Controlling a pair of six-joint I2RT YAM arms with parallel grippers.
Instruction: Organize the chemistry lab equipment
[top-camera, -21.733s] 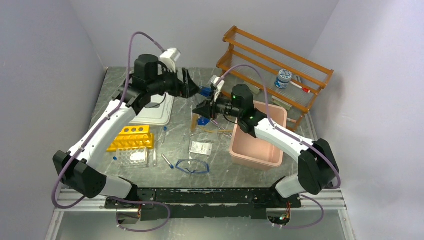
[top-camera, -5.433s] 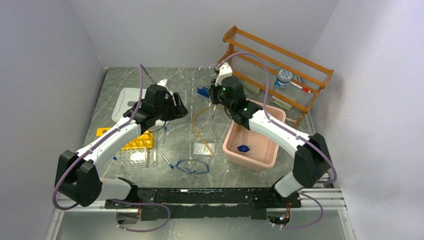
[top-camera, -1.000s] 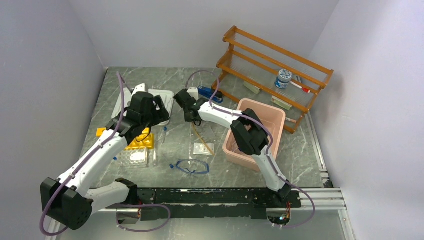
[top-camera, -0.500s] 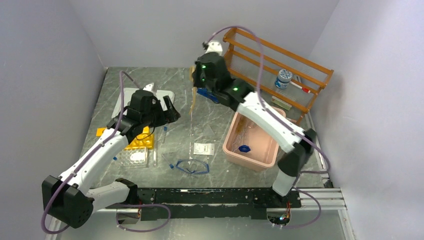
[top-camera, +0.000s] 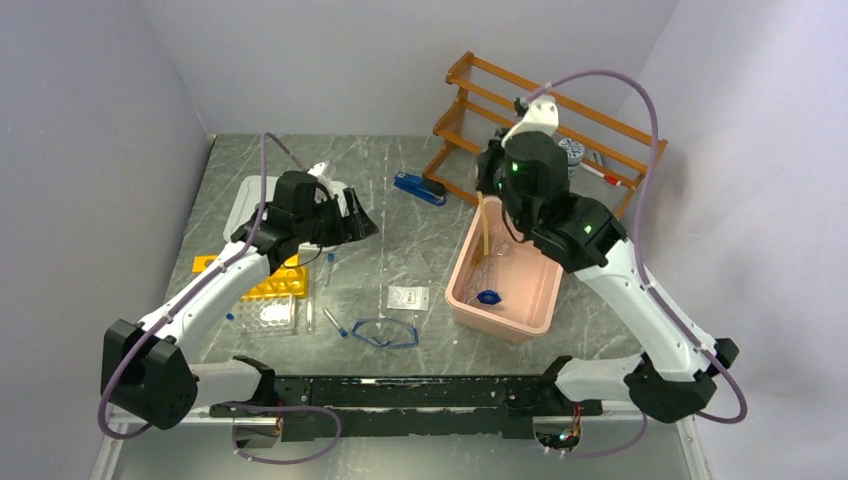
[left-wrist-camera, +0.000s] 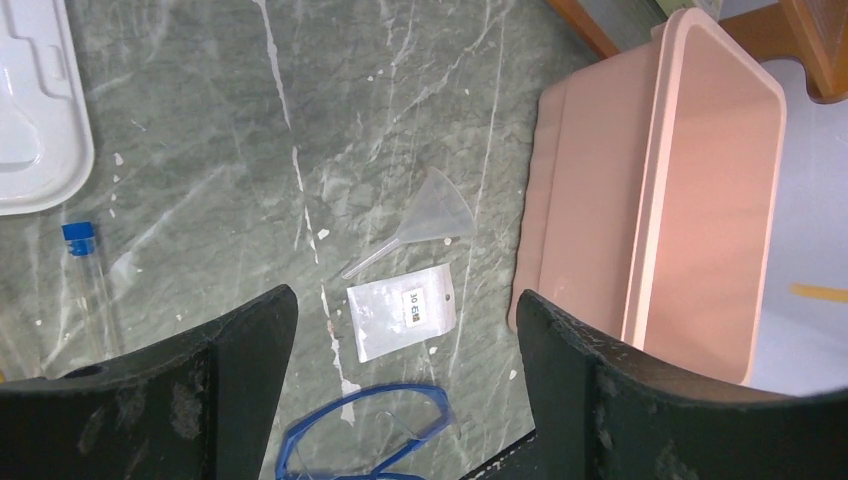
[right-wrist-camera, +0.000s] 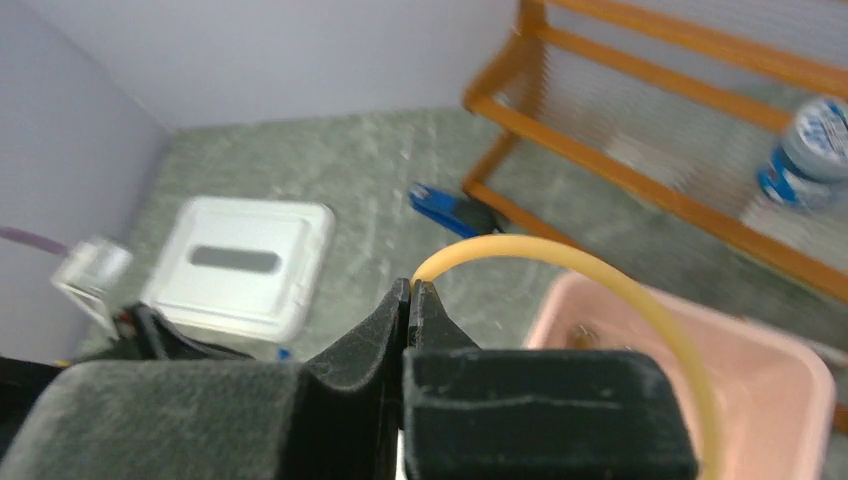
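My right gripper (top-camera: 484, 190) is shut on the tan rubber tubing (top-camera: 485, 228), which hangs down above the pink bin (top-camera: 540, 308). In the right wrist view the tubing (right-wrist-camera: 560, 255) arcs out from my shut gripper (right-wrist-camera: 410, 288). A small blue cap (top-camera: 487, 297) lies in the bin. My left gripper (top-camera: 352, 222) is open and empty, held above the table. Through it I see the white packet (left-wrist-camera: 403, 310), the blue-framed goggles (left-wrist-camera: 365, 440) and a blue-capped tube (left-wrist-camera: 85, 280). The packet (top-camera: 405, 297), goggles (top-camera: 385, 333) and a loose tube (top-camera: 334, 322) lie on the table.
A yellow rack (top-camera: 262, 282) and a clear tube rack (top-camera: 268, 315) sit at the left. A white lid (top-camera: 258, 205) lies behind them. A blue stapler (top-camera: 420, 188), a wooden shelf (top-camera: 470, 110) with a blue-capped bottle (top-camera: 570, 152), and a clear funnel (left-wrist-camera: 430, 220) are nearby.
My right arm has swung right with the tubing, from above the stapler to over the pink bin, and the tubing has left the table. My left gripper has shifted slightly right.
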